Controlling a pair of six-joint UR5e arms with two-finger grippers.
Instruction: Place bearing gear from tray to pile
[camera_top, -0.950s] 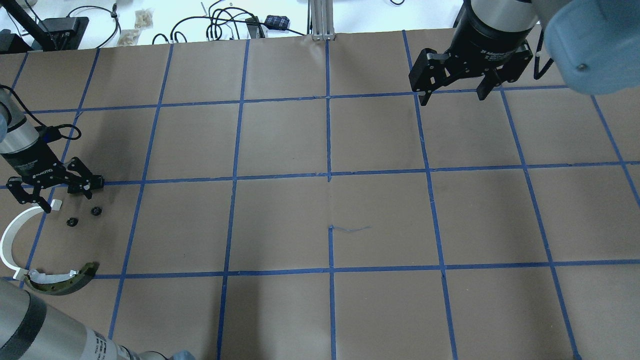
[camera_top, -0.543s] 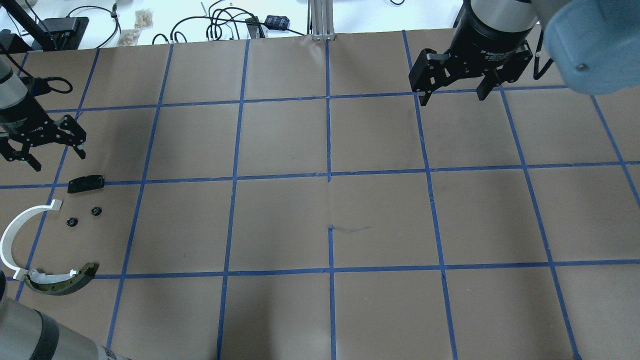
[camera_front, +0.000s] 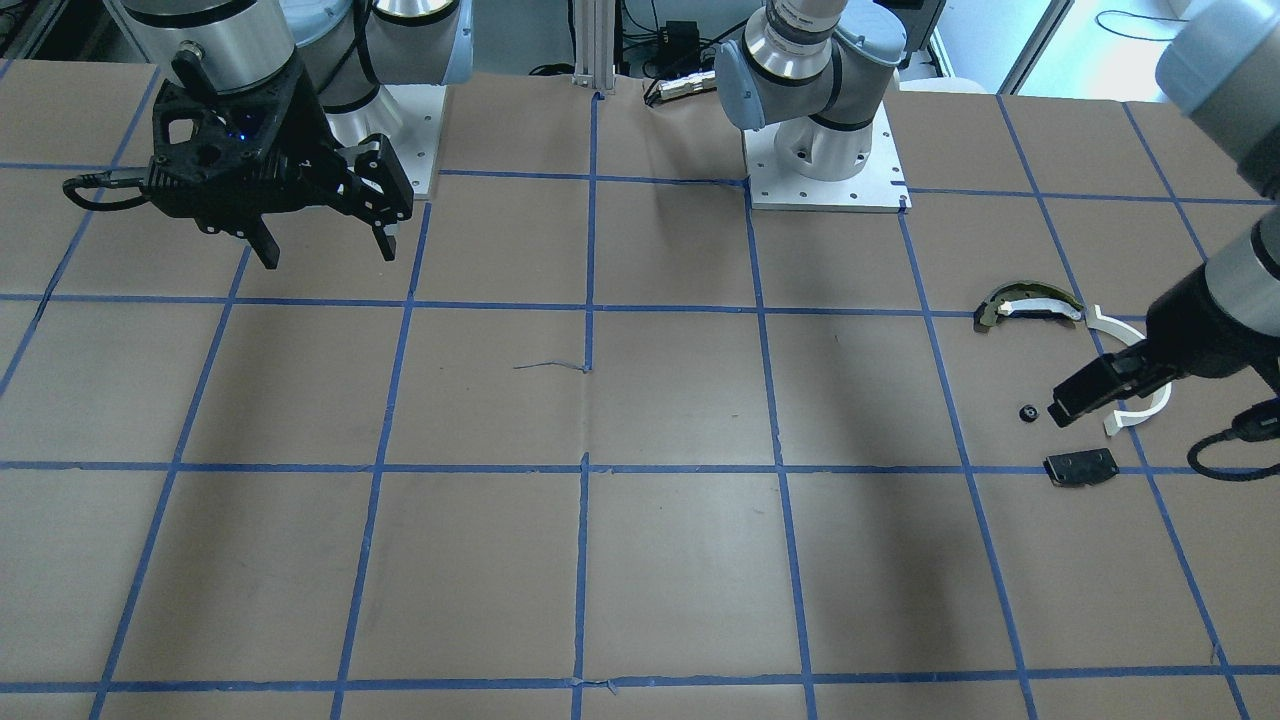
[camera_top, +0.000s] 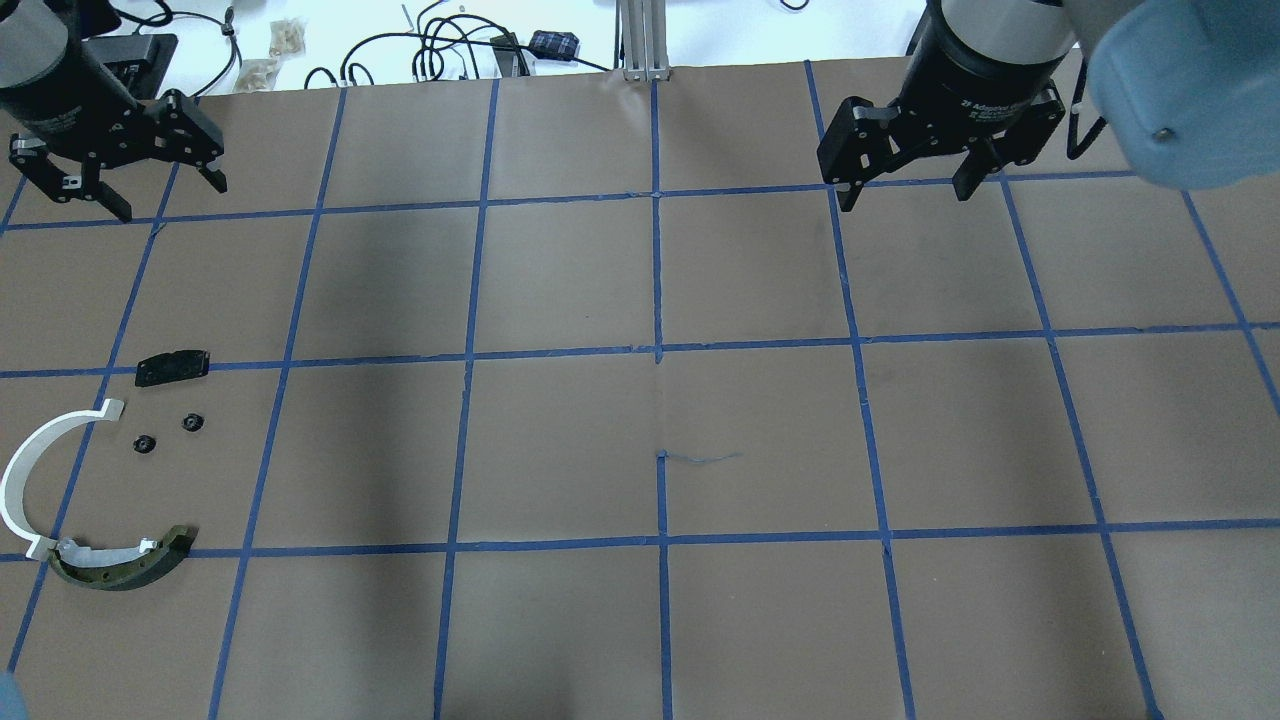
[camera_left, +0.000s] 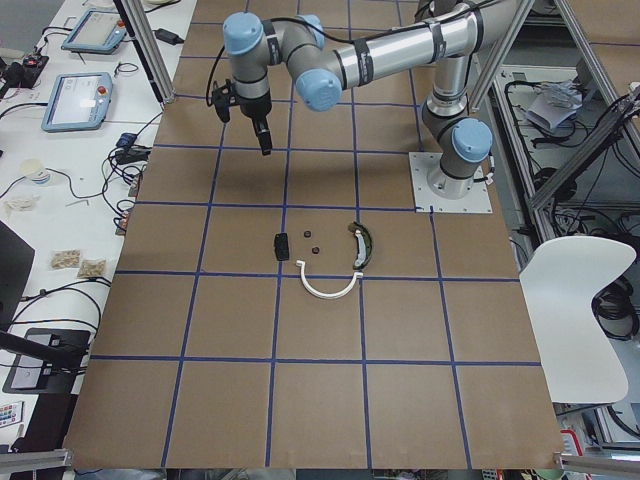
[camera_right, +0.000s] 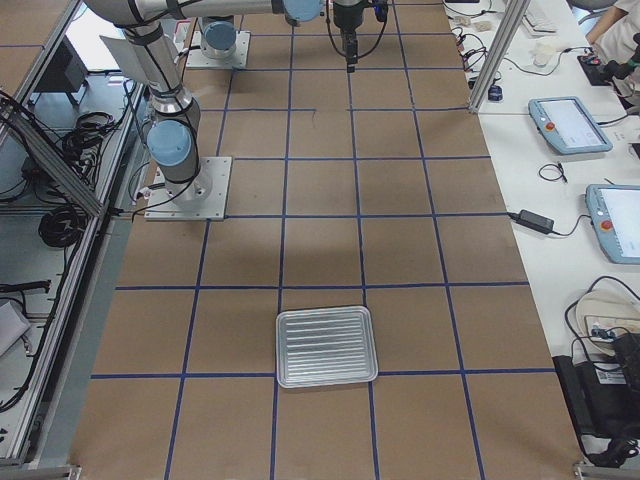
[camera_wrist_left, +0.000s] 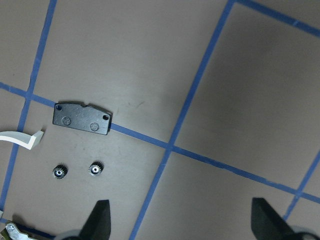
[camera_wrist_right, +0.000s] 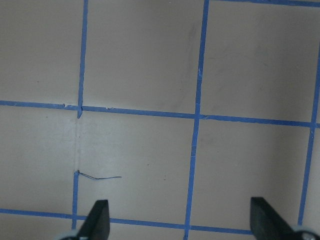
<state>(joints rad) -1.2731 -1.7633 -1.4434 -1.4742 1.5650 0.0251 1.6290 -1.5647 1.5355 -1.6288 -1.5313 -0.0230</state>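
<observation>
The pile lies at the table's left: two small black bearing gears (camera_top: 192, 422) (camera_top: 146, 443), a black plate (camera_top: 172, 366), a white half-ring (camera_top: 20, 470) and an olive-and-white curved piece (camera_top: 120, 565). My left gripper (camera_top: 170, 200) is open and empty, raised well beyond the pile. In its wrist view (camera_wrist_left: 182, 225) the gears (camera_wrist_left: 95, 169) and the plate (camera_wrist_left: 81, 118) lie far below. The silver tray (camera_right: 326, 345) looks empty at the table's right end. My right gripper (camera_top: 908, 200) is open and empty over bare paper at the far right.
The table is covered in brown paper with a blue tape grid (camera_top: 657, 350). Cables and small boxes (camera_top: 450, 45) lie past the far edge. The arm bases (camera_front: 825, 150) stand at the robot's side of the table.
My left gripper has risen from the pile and moved away toward the far edge, still open. The black plate it covered now lies in view. The right arm has not moved.
</observation>
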